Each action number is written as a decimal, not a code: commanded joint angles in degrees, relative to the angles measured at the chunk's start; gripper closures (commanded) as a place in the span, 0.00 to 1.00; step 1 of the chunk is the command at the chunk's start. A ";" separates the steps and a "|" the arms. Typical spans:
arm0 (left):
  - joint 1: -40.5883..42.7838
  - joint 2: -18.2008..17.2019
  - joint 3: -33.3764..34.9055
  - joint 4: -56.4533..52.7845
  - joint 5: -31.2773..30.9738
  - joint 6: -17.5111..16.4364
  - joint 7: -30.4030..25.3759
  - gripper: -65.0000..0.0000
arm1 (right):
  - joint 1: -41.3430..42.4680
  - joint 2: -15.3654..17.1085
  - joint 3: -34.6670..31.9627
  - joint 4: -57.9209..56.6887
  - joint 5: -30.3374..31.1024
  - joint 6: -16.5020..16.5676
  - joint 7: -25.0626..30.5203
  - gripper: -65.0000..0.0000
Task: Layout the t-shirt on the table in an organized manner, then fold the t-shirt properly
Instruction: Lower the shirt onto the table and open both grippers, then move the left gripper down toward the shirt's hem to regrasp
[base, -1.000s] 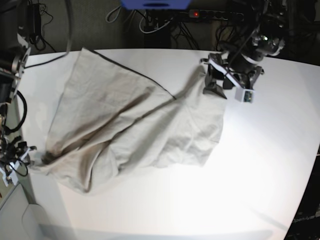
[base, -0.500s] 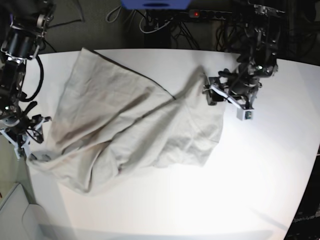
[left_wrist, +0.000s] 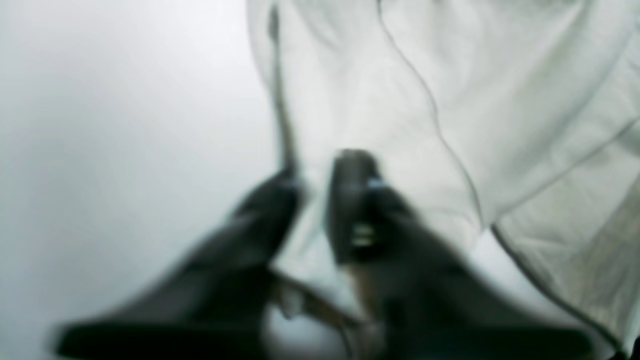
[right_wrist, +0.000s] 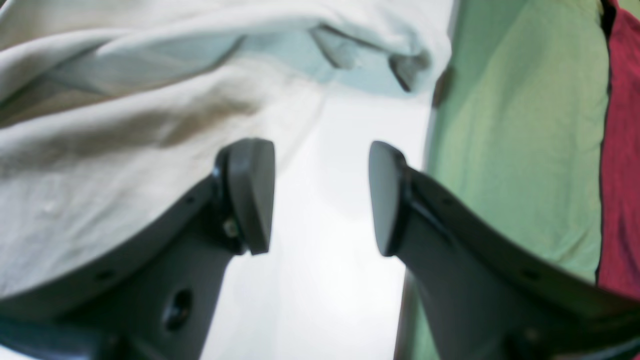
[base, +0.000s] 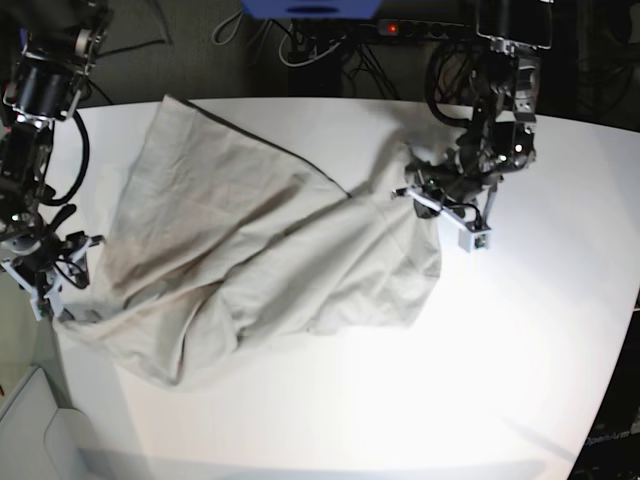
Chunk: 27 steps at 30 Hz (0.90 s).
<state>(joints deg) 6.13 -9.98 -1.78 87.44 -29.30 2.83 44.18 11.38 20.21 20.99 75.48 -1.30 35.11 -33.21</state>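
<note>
Behind the far edge lies a dark floor (base: 180, 60) strewn with black cables (base: 330, 55) — a power strip (base: 430, 30) with a red light sits there, beside a blue box (base: 310, 8). Green flooring (right_wrist: 520, 140) shows past one side edge.

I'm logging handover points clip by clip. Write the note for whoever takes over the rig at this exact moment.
Left hand: shut on the t-shirt, pinching its edge at the far right of the cloth.
Right hand: open, holding nothing, raised over the table edge beside the shirt's near-left corner.
T-shirt: bunched and wrinkled across the table's left half, with a diagonal ridge through the middle.
Done: one edge gripped.
Left: grip the opposite corner, spread the shirt flat, then fold it.
</note>
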 joint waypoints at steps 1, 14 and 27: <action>-0.02 -0.44 -0.46 1.84 -0.02 0.11 0.52 1.00 | 1.15 1.20 0.33 1.13 0.47 -0.34 1.17 0.52; 15.36 -1.23 -11.45 26.54 -0.11 0.20 8.43 1.00 | -6.94 -3.72 0.33 7.29 0.38 4.89 -1.82 0.53; 20.02 -2.29 -11.36 28.74 -13.12 0.03 10.28 0.97 | -9.31 -7.33 -0.20 7.55 0.38 4.89 -1.82 0.53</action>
<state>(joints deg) 26.33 -11.66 -12.97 115.13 -41.54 2.81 54.92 1.19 12.05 20.51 82.06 -1.52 40.23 -36.05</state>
